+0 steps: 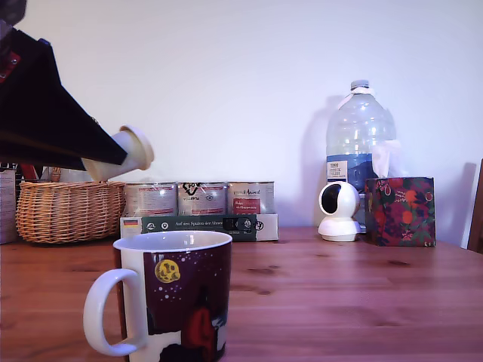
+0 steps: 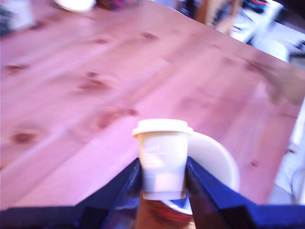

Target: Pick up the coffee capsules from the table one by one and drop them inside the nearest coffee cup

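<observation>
A cream-white coffee capsule (image 1: 127,154) hangs in the air at the exterior view's left, above and a little left of the coffee cup (image 1: 175,298). My gripper (image 1: 113,158) is shut on the capsule, its dark fingers (image 1: 53,113) coming in from the upper left. The cup is a big white mug with a maroon print and a yellow moon, standing on the wooden table (image 1: 339,294). In the wrist view the capsule (image 2: 163,157) sits between the two dark fingers (image 2: 119,191), with the cup's white rim (image 2: 219,162) just behind it.
A wicker basket (image 1: 68,210) stands at the back left. Three silver tins (image 1: 200,198) rest on a dark green and white box (image 1: 200,225). A white camera (image 1: 338,211), a water bottle (image 1: 360,136) and a patterned box (image 1: 400,211) stand at the back right.
</observation>
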